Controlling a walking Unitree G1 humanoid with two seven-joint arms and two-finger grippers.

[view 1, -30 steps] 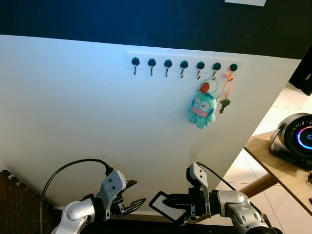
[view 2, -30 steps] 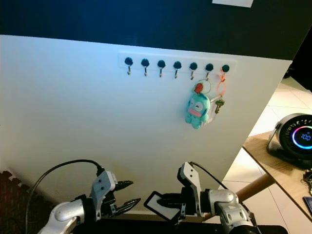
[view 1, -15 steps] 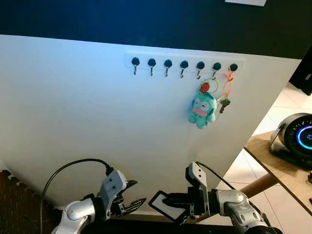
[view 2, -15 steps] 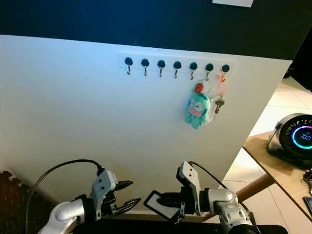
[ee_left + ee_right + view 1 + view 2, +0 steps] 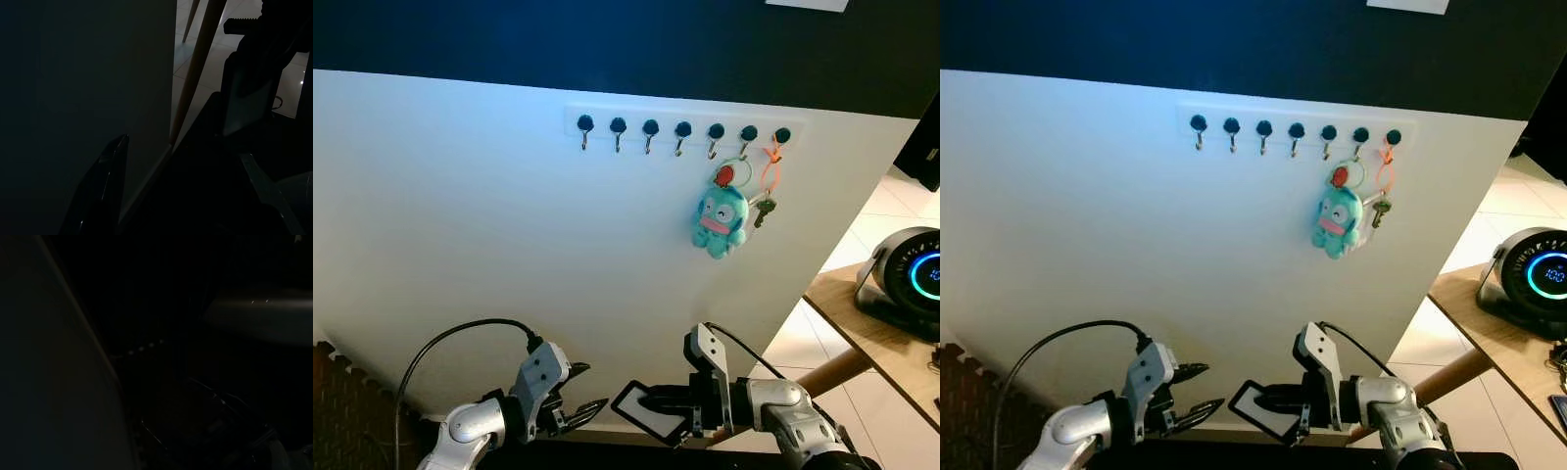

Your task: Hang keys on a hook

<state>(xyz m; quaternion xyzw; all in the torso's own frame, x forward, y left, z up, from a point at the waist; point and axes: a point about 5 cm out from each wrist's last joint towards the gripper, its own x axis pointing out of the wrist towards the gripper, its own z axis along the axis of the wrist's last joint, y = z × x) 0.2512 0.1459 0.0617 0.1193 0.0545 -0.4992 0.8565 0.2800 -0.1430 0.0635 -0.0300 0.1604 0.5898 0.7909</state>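
My right gripper [image 5: 651,409] pinches a flat black-rimmed key tag; my left gripper [image 5: 579,411] hangs open and empty. The hook rail [image 5: 682,125] lies up at 12 o'clock, free hooks left of the teal plush keychain [image 5: 719,221].

Keys [image 5: 762,209] hanging on rightmost hook [image 5: 781,136]

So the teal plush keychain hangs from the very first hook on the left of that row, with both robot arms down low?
Not quite. In the left eye view the teal plush keychain hangs from the sixth hook, second from the right end. Both arms are indeed down low.
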